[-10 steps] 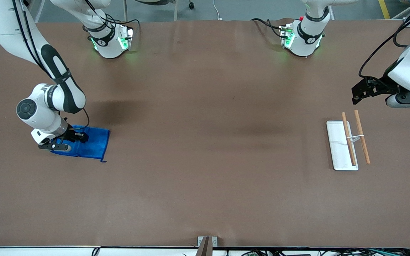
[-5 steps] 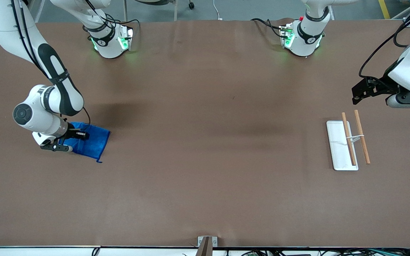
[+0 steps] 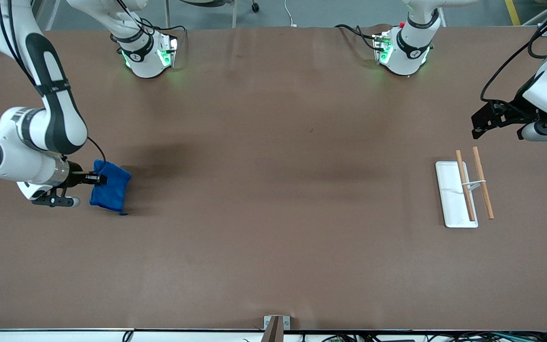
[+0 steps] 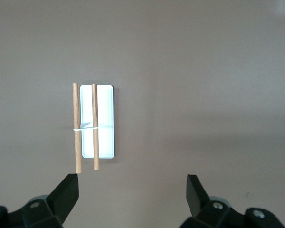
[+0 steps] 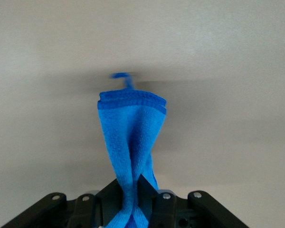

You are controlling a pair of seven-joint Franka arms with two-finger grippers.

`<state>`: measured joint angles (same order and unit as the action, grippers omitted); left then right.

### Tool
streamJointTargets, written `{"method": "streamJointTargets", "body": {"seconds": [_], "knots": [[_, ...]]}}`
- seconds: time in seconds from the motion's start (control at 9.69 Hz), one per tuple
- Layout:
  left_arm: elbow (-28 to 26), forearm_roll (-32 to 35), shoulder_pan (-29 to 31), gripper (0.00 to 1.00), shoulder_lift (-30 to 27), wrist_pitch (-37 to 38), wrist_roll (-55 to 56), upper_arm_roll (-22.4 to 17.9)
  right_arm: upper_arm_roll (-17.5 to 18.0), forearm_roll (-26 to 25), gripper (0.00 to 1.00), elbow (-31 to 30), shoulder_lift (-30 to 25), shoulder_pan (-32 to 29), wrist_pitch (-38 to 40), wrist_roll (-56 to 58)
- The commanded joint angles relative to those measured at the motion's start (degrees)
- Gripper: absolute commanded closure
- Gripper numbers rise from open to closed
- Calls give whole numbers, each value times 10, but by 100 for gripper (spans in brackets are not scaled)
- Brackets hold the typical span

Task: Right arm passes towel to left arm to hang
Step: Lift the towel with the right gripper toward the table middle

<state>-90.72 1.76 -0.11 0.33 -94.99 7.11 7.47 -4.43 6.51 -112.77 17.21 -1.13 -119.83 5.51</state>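
My right gripper (image 3: 94,179) is shut on one edge of the bright blue towel (image 3: 110,185) and holds it over the table at the right arm's end. In the right wrist view the towel (image 5: 130,128) hangs bunched from the gripper (image 5: 131,190), with its small loop (image 5: 121,76) at the free end, close to the table. My left gripper (image 3: 476,127) is open and empty, held in the air at the left arm's end of the table. It waits there, and its wrist view shows the gripper (image 4: 133,183) empty.
A white base plate (image 3: 449,199) with two wooden rods (image 3: 465,185) tied by a white band lies on the table under and slightly nearer the front camera than the left gripper. It also shows in the left wrist view (image 4: 104,118).
My right gripper has risen and moved toward the right arm's end of the table with the towel, which went from lying flat to hanging bunched. The left arm has barely moved.
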Motion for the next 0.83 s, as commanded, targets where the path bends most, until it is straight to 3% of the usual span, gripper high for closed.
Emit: {"method": "streamJointTargets", "body": {"seconds": [0.0, 0.1, 0.21, 0.41, 0.72], "knots": [[30, -4, 2, 0, 27, 11, 21, 1, 33, 46, 100, 23, -26, 3, 41, 0], [38, -7, 6, 0, 32, 19, 21, 0, 64, 77, 100, 23, -29, 2, 43, 1], [37, -7, 4, 1, 37, 29, 8, 1, 90, 139, 100, 23, -30, 2, 43, 6], [37, -25, 10, 1, 32, 31, -25, -2, 149, 304, 100, 24, -28, 3, 13, 10], [33, -129, 53, 1, 21, 60, -133, -4, 225, 519, 100, 25, -27, 3, -22, 26]]}}
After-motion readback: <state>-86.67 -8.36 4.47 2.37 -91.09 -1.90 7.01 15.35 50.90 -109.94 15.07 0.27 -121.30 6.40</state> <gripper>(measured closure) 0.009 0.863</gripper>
